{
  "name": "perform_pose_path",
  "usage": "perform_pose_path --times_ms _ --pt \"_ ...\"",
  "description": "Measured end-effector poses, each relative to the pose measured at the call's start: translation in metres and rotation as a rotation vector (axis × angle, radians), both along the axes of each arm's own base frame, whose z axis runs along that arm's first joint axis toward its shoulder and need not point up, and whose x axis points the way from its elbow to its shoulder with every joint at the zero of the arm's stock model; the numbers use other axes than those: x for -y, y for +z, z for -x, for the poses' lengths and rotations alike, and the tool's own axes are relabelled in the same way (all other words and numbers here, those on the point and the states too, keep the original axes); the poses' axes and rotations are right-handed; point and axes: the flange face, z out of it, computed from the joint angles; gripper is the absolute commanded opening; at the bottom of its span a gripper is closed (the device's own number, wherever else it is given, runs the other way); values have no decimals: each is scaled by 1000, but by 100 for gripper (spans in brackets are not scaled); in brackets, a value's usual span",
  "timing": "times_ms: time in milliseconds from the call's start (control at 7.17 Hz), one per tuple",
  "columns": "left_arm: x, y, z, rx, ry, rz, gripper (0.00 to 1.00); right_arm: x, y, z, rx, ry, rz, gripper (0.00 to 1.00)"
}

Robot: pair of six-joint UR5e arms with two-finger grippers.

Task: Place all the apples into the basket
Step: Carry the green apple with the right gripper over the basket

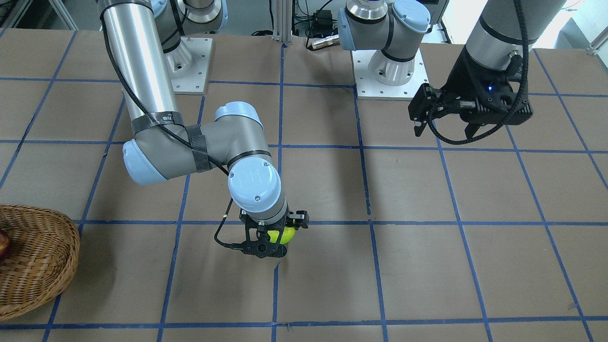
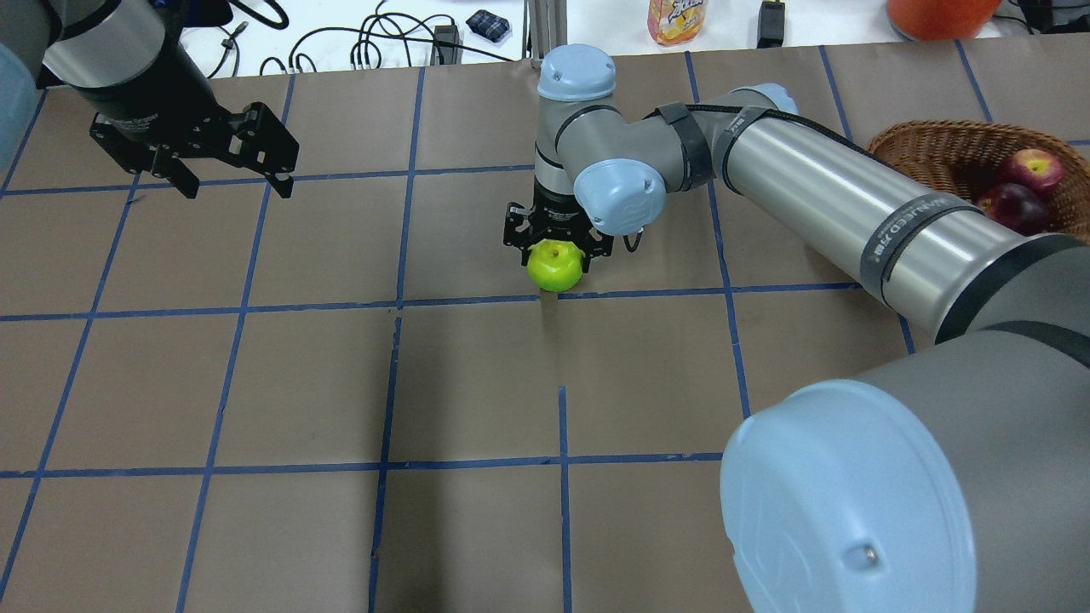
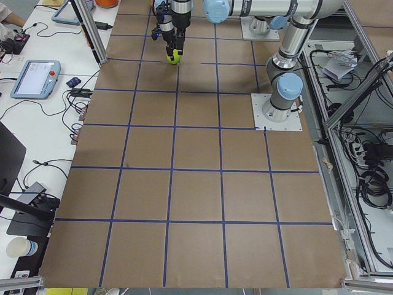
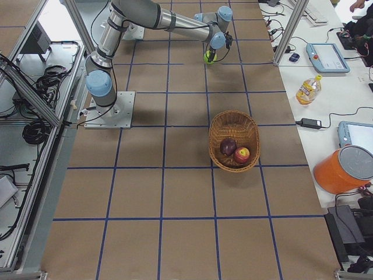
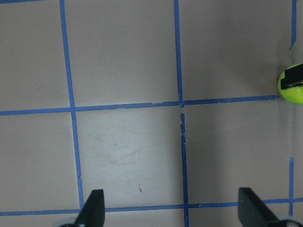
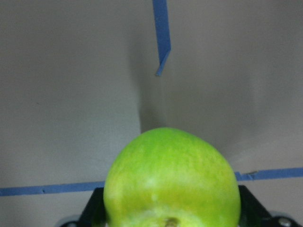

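1. Brown paper table (image 2: 255, 383) with a blue tape grid, the biggest thing here. All the work happens in its far half, on the robot's right half.
2. Right arm (image 2: 834, 213) reaches out over the middle of the table, wrist pointing straight down.
3. Wicker basket (image 2: 928, 140), oval, sits at the table's far right. Its long side runs roughly along the table, toward the middle where the right arm works.
4. Left gripper (image 2: 236, 183) hangs above the left half, fingers spread wide with nothing between them. It is well apart from every apple and on the far side from the basket.
5. Right gripper (image 2: 558, 254) is clamped on the green apple (image 2: 555, 266), a finger pressed to each side, as the wrist view shows. Stem dimple faces up.
6. I cannot tell whether the green apple rests on the paper or hangs just above it. It is beside a tape line, well apart from the basket.
7. Red apple (image 2: 1035, 170) and dark apple (image 2: 1013, 209) lie in the basket, touching each other at one end.
8. Key relation: the basket lies to the robot's right of the held apple. Judgement: two of three are done, and the next step is to lift, carry rightward, and drop in the free end of the basket. The right arm is the nearer one and already has the grip.
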Motion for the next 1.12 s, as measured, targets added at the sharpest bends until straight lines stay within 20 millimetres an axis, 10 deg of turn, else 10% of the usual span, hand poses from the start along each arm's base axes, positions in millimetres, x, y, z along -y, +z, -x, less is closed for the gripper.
perform_pose_path --times_ms 279,1115 --pt "-5 9 2 1 -2 30 100 11 57 60 -7 -75 13 4" --pt "-40 -18 23 1 -43 -21 100 48 113 412 -134 0 74 10"
